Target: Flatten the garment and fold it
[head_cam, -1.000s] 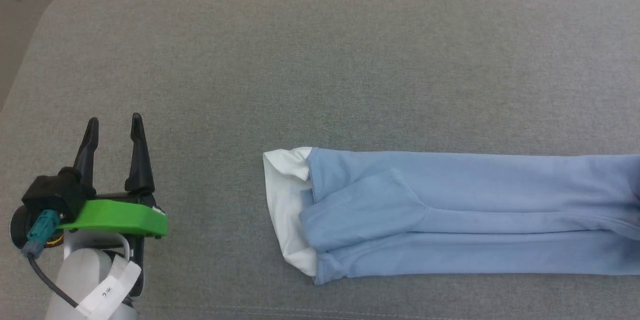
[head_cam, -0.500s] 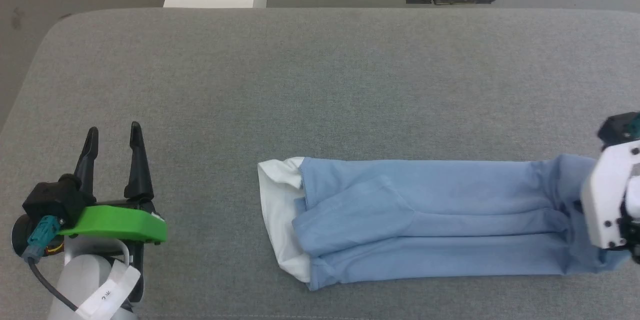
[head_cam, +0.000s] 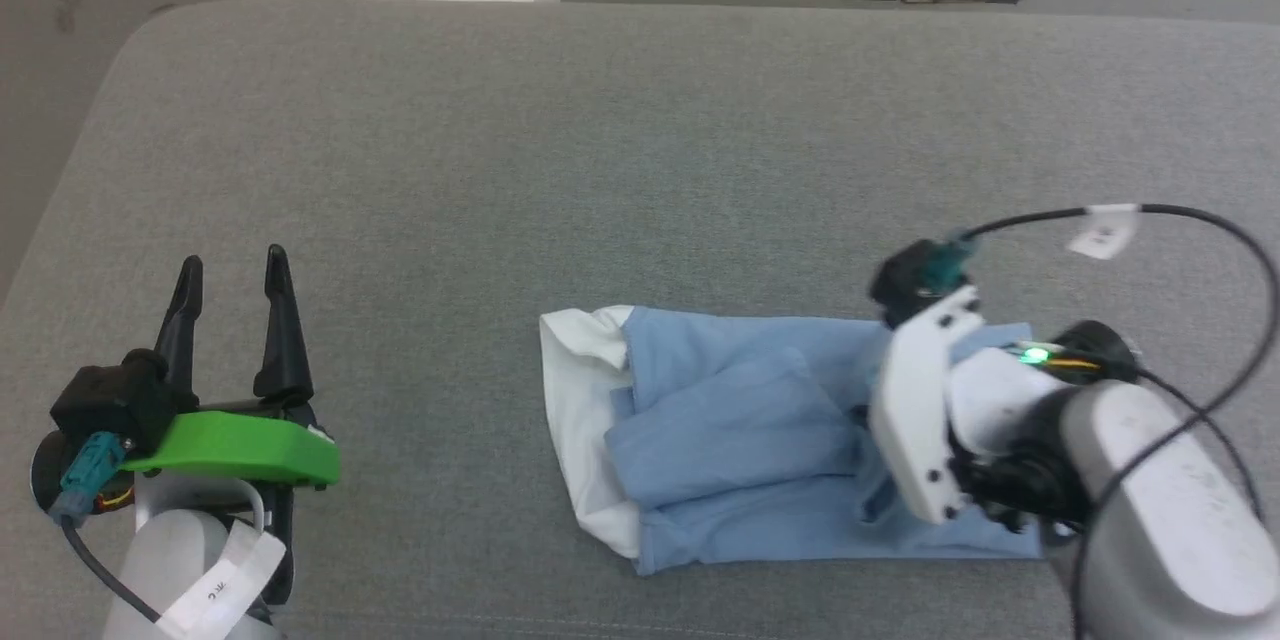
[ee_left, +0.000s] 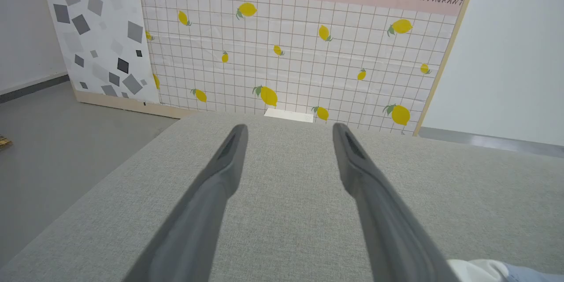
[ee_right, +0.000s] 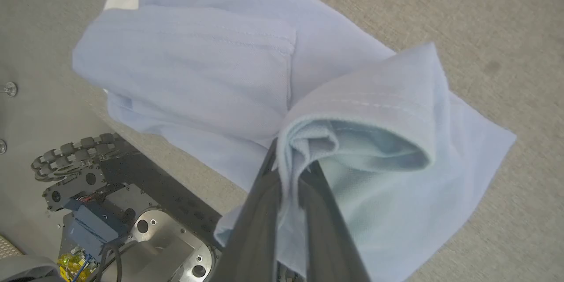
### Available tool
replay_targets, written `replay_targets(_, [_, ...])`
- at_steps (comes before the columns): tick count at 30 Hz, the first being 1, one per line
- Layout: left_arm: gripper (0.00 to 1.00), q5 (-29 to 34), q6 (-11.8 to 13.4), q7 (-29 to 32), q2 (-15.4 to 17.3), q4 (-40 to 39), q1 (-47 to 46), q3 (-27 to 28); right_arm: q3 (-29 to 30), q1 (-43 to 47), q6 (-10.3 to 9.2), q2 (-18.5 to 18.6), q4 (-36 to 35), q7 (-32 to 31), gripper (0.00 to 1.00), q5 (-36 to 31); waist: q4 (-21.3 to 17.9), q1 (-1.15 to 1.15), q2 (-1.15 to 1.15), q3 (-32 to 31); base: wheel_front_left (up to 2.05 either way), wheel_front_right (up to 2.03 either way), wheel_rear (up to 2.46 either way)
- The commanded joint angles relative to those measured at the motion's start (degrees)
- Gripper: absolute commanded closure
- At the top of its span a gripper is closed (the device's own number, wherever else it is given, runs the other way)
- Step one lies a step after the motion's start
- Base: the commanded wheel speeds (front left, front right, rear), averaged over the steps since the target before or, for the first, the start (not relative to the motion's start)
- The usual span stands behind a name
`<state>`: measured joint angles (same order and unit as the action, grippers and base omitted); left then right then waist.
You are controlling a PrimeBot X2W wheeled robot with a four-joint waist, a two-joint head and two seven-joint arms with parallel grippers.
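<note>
Our right gripper (ee_right: 293,165) pinches a bunched hem of the soft blue knit shirt (head_cam: 740,410); our left gripper (head_cam: 232,260) hovers, fingers spread, over the grey woven table (head_cam: 500,170).
</note>
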<state>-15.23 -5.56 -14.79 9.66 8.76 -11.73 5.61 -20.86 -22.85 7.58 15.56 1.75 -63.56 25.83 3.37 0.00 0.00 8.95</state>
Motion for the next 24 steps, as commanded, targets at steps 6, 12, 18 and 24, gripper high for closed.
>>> replay_targets(6, [0.00,-0.1,-0.4,-0.2,-0.7,0.5,0.1,-0.3,-7.0,-5.8,-0.09,-4.7,7.8,4.6,1.00,0.0,3.0,0.00,0.00,1.3,0.00,0.00,0.00])
replay_targets(12, [0.00,-0.4,-0.6,-0.2,-0.9,1.0,-0.4,-0.3,-11.4,-10.3,-0.09,-8.3,14.9,8.4,1.00,-0.2,4.5,0.00,0.00,2.5,0.00,0.00,0.00])
replay_targets(18, [0.00,-0.4,-0.8,-0.2,-1.1,1.4,-0.6,-0.2,-14.8,-12.7,-0.09,-10.6,22.7,11.6,1.00,0.0,5.1,0.00,0.00,3.3,0.00,0.00,0.00])
replay_targets(24, [0.00,-0.3,-0.9,-0.2,-1.5,1.8,-1.1,-0.2,-17.2,-14.5,-0.09,-12.0,28.5,17.3,0.68,1.5,4.8,0.00,0.00,3.9,0.00,0.00,0.00])
